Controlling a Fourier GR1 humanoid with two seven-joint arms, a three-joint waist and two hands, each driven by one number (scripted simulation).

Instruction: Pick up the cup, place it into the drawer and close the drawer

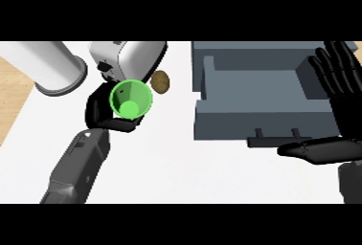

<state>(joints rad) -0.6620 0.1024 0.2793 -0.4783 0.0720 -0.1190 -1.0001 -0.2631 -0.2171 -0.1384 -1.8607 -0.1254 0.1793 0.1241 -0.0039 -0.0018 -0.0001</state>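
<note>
— Cup location?
— Head view: the left hand is curling around the green cup, holding it above the counter, with the open drawer lying to its right.
— Right hand?
— Resting beside the drawer, fingers straight, holding nothing.
</note>
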